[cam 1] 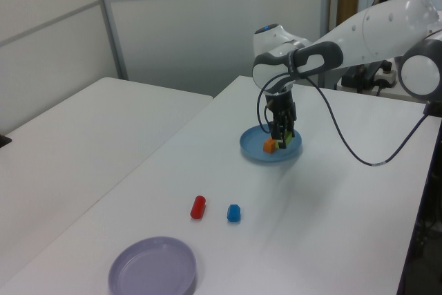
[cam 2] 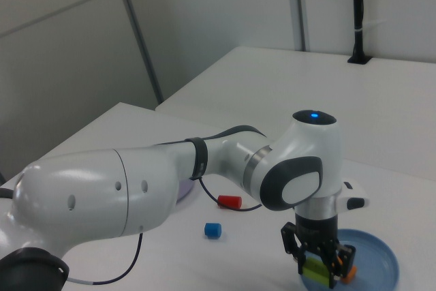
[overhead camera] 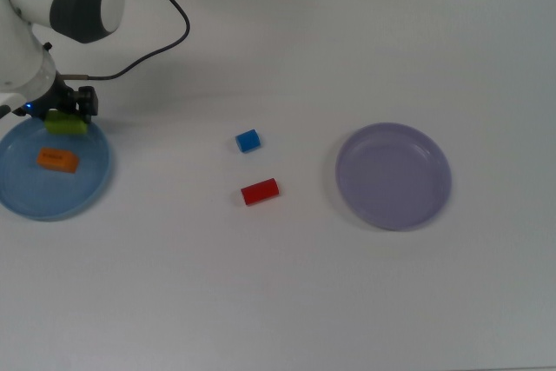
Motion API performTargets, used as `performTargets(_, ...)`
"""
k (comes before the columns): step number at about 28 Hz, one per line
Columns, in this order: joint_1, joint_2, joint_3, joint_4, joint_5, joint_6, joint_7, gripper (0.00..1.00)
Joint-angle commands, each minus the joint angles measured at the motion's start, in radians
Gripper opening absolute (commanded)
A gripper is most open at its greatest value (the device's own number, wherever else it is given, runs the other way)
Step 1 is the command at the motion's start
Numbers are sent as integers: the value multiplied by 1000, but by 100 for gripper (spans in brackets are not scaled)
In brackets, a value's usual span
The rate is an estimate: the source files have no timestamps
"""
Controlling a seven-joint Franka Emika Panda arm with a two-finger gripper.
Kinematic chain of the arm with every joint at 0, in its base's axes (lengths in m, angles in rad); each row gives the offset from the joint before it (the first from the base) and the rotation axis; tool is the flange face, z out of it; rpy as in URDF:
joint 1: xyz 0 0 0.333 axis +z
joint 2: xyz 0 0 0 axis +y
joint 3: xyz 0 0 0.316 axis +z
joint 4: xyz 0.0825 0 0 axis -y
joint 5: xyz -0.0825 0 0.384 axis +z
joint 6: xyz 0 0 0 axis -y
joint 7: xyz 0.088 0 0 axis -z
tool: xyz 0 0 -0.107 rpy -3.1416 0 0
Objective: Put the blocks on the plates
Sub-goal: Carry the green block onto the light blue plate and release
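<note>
end effector (overhead camera: 68, 110) clenched on the small green rectangular block (overhead camera: 66, 124), hovering over the top view's upper rim of the round shallow light blue plate (overhead camera: 35, 202). in the right view the black fingers (cam 2: 293, 243) pinch the green block from two opposite sides, block level, just above the plate surface; contact with the plate cannot be told. small orange rectangular block (overhead camera: 57, 160) already lying inside the light blue plate, just beside the green one and apart from it in the top view. small blue cube (overhead camera: 248, 141) and red cylinder-like block (overhead camera: 260, 191) loose on the white tabletop (overhead camera: 278, 301), near each other, between the two plates. round shallow pale lavender plate (overhead camera: 393, 176) bare, well apart on the top view's right.

judged step: lowering and letting go of the green block onto the light blue plate. one block placed, one nearly, two left.

handling, judged: blocks look rigid, light, smooth-sided, not fragile; a firm pinch across the short flat sides suits the rectangular ones. red one rounded, likely to roll if nudged or dropped on its side, so best taken across its length, centred. blue cube small, needs a centred grip. plates shallow and light, may slide if bumped; release low to avoid bounce over the rim or onto the orange block.
</note>
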Motion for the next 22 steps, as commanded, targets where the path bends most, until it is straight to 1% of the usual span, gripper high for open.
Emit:
performTargets(1,6,2,-4,3,15,15,-15,48)
performTargets(2,6,2,-4,3,15,15,-13,48)
performTargets(3,6,4,-4,3,18,15,-13,51)
performTargets(4,6,4,-4,3,20,15,-12,57)
performTargets(7,6,2,-4,3,20,15,-6,82)
performTargets(8,7,2,-4,3,20,15,-3,100)
performTargets(12,10,1,-3,3,26,15,-2,100)
performTargets(17,29,-10,11,3,29,13,4,100)
performTargets(22,127,-15,10,3,60,13,13,100)
